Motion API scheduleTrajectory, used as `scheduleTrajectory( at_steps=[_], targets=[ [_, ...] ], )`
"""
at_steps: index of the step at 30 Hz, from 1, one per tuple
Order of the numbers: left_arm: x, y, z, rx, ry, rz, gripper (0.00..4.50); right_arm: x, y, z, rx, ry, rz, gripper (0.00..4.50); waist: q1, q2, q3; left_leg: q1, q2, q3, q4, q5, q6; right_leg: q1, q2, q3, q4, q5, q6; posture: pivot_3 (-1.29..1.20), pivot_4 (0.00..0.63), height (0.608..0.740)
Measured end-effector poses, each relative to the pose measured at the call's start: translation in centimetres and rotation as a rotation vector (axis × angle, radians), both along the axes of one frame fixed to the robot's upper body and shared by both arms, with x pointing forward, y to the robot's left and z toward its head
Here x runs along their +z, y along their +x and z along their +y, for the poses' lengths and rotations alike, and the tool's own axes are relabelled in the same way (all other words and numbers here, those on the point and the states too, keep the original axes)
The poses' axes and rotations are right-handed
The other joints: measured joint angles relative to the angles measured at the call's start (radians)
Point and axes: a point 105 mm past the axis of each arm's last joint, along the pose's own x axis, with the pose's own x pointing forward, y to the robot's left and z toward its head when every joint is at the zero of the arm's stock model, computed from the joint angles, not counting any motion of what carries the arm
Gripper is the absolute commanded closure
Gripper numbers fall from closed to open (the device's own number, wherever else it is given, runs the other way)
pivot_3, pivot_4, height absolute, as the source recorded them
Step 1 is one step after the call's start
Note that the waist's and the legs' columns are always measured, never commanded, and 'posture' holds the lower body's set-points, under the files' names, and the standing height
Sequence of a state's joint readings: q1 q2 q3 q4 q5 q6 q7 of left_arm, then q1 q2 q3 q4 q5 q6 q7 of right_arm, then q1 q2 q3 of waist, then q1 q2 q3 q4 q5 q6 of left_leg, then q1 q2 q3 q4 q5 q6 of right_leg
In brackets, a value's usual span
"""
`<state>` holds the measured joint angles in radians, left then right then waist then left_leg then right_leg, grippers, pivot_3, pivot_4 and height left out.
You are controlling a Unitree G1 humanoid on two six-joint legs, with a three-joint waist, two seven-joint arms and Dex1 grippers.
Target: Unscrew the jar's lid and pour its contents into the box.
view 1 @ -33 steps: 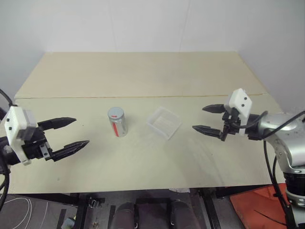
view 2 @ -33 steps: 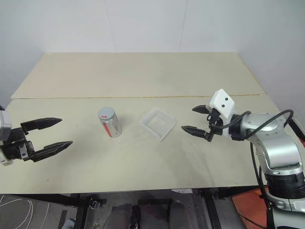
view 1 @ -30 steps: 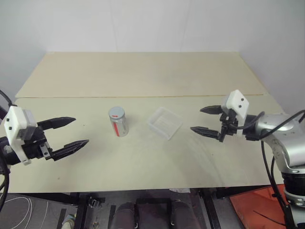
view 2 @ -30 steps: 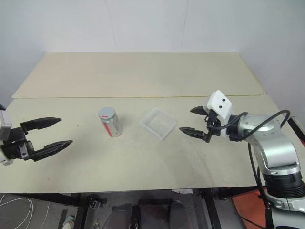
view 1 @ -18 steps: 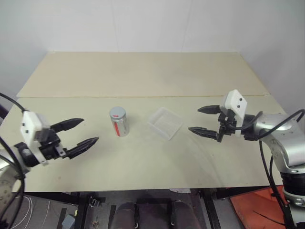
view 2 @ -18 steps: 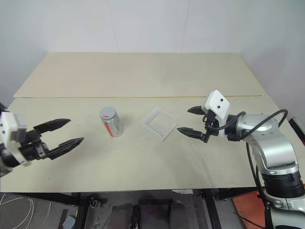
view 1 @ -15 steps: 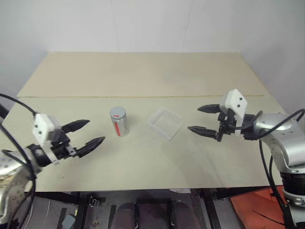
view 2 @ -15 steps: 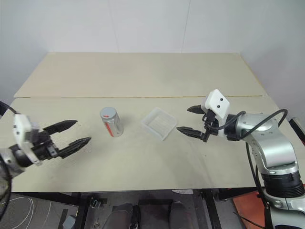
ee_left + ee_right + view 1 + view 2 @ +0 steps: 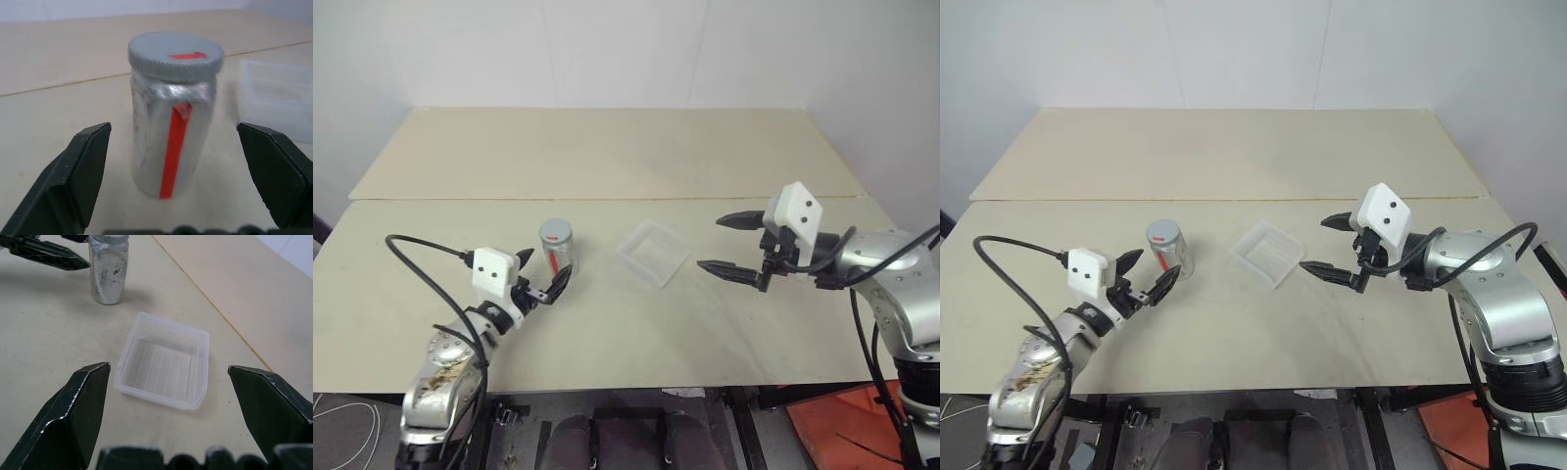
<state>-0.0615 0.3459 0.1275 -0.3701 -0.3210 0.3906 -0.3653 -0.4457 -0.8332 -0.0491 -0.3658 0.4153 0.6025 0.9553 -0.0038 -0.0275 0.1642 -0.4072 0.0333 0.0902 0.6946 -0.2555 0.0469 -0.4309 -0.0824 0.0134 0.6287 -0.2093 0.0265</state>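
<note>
While lidded, jar (image 9: 557, 249) faces left hand (image 9: 539, 279)

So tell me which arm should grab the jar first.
Left. The left gripper is open right beside the jar, which stands between its fingers in the wrist view. The right gripper hovers to the right of the box.
</note>
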Motion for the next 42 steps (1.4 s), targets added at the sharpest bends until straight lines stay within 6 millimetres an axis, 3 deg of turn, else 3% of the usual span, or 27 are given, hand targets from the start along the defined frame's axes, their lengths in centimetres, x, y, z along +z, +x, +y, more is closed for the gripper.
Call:
scheduleTrajectory(
  at_steps=[15,22,24,30,33,37,42],
  targets=[
    [-0.9,3.8,-2.2,-0.016,0.04,-0.048,0.03,0.3,-0.2,0.2,0.003,-0.007,-0.018,0.0,0.007,0.0,0.0,0.0,-0.001,-0.001,0.0,0.0,0.001,0.001,0.0,0.0,-0.001,0.0,0.001,0.0,0.15,0.74],
    [-1.7,4.2,-2.4,0.038,0.029,-0.031,2.23,0.4,-0.2,0.2,-0.002,-0.007,-0.024,0.0,0.007,0.0,0.0,0.0,0.0,-0.001,0.0,0.0,0.001,0.001,0.0,0.0,-0.001,0.0,0.001,0.0,0.15,0.74],
    [-1.6,4.2,-2.4,0.042,0.027,-0.041,2.54,0.5,-0.2,0.2,-0.003,-0.007,-0.025,0.0,0.007,0.0,0.0,0.0,0.0,-0.001,0.0,0.0,0.001,0.001,0.0,0.0,-0.001,0.0,0.001,0.0,0.15,0.74],
    [-0.1,3.5,-2.8,-0.105,0.026,-0.058,2.56,1.2,-0.1,0.7,0.008,0.006,-0.054,0.0,0.004,0.0,0.0,0.0,0.0,-0.001,0.0,0.0,0.001,0.001,0.0,-0.001,-0.001,0.0,0.001,0.0,0.15,0.74],
    [3.0,3.1,-3.1,-0.269,0.036,-0.106,2.56,2.4,0.0,2.5,0.058,0.061,-0.09,0.0,0.0,0.0,0.0,0.001,0.0,-0.001,0.001,0.0,0.0,0.001,0.001,0.0,0.0,0.0,0.001,0.0,0.15,0.74],
    [7.5,1.6,-4.2,-0.625,0.081,-0.126,2.56,4.5,-0.5,8.0,0.226,0.218,-0.094,0.0,-0.011,0.0,0.0,0.001,0.001,-0.001,0.001,0.001,-0.001,0.001,0.004,0.0,0.0,0.001,0.0,0.0,0.15,0.74],
    [9.1,1.0,-5.4,-0.888,0.103,-0.102,2.56,6.8,-0.9,12.9,0.346,0.329,-0.072,0.0,-0.008,0.0,0.0,-0.001,0.0,-0.001,0.001,0.001,-0.001,0.0,0.004,-0.002,-0.001,0.001,0.0,0.0,0.15,0.74]
  ],
)
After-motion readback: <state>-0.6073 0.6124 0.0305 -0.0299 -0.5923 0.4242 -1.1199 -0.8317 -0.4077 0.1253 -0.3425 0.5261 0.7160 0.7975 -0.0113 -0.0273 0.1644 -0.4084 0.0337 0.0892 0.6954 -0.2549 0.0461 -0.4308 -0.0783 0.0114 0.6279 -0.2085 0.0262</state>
